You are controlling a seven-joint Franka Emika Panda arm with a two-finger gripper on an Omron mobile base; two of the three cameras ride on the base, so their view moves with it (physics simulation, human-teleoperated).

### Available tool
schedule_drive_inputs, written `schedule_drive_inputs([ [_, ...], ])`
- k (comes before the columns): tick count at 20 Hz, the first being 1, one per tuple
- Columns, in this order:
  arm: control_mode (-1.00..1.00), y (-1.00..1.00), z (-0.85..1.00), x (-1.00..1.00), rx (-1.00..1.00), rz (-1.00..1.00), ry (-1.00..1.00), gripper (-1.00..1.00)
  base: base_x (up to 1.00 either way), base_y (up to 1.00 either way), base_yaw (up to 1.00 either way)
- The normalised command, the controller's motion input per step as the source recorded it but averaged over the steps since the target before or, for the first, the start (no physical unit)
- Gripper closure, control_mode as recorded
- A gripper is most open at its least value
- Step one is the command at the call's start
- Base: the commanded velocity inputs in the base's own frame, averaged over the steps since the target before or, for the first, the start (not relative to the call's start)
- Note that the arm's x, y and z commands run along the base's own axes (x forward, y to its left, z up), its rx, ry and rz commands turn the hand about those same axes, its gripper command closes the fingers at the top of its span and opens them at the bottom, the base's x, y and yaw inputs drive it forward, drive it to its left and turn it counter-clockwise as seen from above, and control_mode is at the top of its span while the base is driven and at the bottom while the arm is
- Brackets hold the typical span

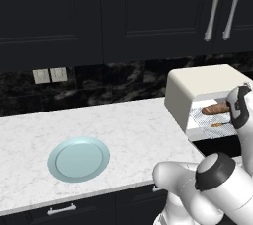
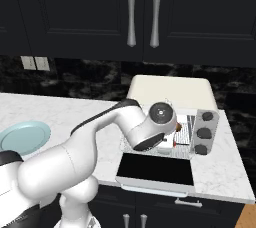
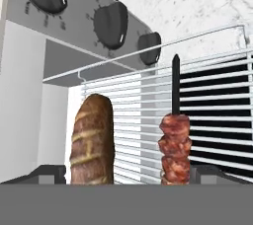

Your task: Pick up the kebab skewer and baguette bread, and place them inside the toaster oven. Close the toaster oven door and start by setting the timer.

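1. You have the kebab skewer (image 3: 174, 146) lying on the wire rack (image 3: 217, 100) inside the toaster oven (image 1: 197, 91); in the hand view its reddish-brown chunks sit low and its dark stick points up the picture.
2. You see the baguette bread (image 3: 92, 142) on the same rack, just beside the skewer and lying along the same direction, with a gap of bare rack between the two. In the left base view the loaf (image 1: 216, 108) lies farther back in the oven than the skewer (image 1: 216, 125).
3. Your gripper (image 3: 126, 174) has its two dark tips spread wide apart, one outside the loaf and one outside the skewer, and nothing is clamped between them.
4. You find the toaster oven door (image 2: 156, 169) swung fully down, its dark glass lying flat out in front of the oven over the worktop edge.
5. You can count three dark knobs (image 2: 204, 133) in a column on the oven's pale panel, to the right of the opening in the right base view.
6. The white arm (image 2: 142, 129) reaches to the oven mouth, its wrist just above the open door.
7. On the white marbled worktop (image 1: 123, 125) to the left, well apart from the oven, you have a pale blue plate (image 1: 79, 159).
8. Behind it all you see a black backsplash with two wall outlets (image 1: 50, 75), and dark cabinets with silver handles (image 2: 143, 13) above.
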Motion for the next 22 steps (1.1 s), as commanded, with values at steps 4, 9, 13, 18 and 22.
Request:
schedule_drive_inputs([
  [4,-1.0,-0.5,0.0,-0.39,-0.01,0.18,-0.05,-1.0,0.0,0.0,0.0],
  [9,-1.0,-0.18,0.0,-0.37,-0.07,0.29,-0.04,-1.0,0.0,0.0,0.0],
  [13,-1.0,-0.01,0.0,-0.19,-0.12,0.3,0.0,-1.0,0.0,0.0,0.0],
  [18,-1.0,0.04,0.0,-0.1,-0.18,0.23,0.0,-1.0,0.0,0.0,0.0],
  [22,-1.0,0.34,-0.03,-0.04,-0.28,0.2,-0.01,-1.0,0.0,0.0,0.0],
])
